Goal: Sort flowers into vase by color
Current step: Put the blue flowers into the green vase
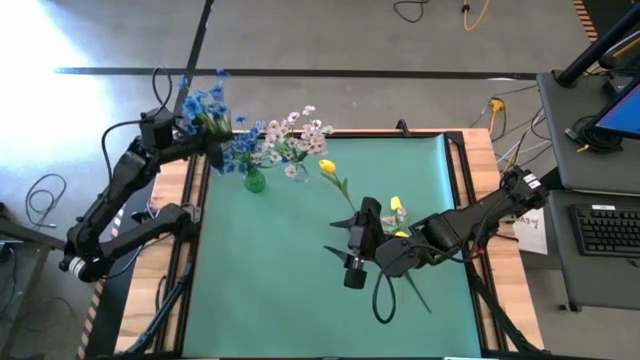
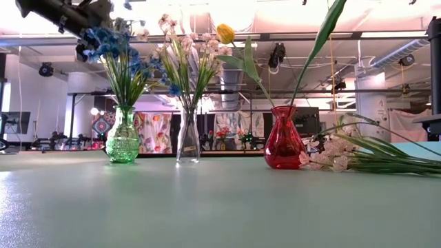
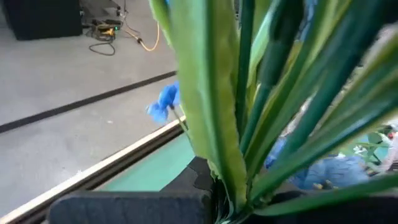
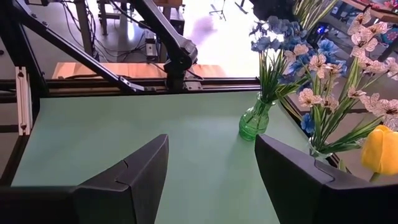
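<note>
Above green vase (image 1: 254, 181), left tool (image 1: 208, 128) clenched on blue flowers (image 1: 205, 105); right tool (image 4: 211, 171) released, mid-table.

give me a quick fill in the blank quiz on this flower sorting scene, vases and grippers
1. The blue flowers stand in the ____ vase.
2. The yellow tulip has its stem in the ____ vase.
3. The right gripper hangs over the mat with its fingers ____.
4. The left gripper is shut on a ____ flower stem.

Missing words: green; red; open; blue
</note>
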{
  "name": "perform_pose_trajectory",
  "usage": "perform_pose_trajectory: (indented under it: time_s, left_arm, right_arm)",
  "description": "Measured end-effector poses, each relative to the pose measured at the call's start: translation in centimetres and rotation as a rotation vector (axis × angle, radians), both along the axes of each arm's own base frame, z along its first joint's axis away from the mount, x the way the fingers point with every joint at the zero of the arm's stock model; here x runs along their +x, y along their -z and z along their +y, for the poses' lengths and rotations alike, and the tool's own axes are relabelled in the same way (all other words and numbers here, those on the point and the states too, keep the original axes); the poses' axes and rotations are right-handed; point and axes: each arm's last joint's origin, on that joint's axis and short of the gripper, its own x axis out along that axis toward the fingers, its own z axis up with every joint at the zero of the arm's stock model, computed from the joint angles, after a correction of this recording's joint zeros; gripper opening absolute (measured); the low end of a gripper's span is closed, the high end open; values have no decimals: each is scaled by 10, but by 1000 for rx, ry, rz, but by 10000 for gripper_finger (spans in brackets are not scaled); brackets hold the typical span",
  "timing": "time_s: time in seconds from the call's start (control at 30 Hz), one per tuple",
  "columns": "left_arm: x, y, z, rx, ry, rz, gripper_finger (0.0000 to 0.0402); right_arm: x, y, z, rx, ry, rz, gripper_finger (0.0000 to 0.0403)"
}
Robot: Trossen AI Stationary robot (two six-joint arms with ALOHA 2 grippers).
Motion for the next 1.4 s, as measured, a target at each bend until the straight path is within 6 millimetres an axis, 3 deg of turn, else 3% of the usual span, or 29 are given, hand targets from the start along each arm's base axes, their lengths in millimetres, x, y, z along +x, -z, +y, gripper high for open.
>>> perform_pose_trajectory:
  time_s: [0.33, 0.83, 1.4]
  left_arm:
    - [3, 14, 3, -40, 5, 12, 0]
    - [9, 14, 0, 145, 151, 109, 0]
    - [10, 34, 2, 118, 160, 140, 0]
  right_arm:
    - [0, 0, 0, 1, 1, 0, 233]
    - [0, 0, 0, -1, -1, 0, 233]
    - [0, 0, 0, -3, -1, 1, 233]
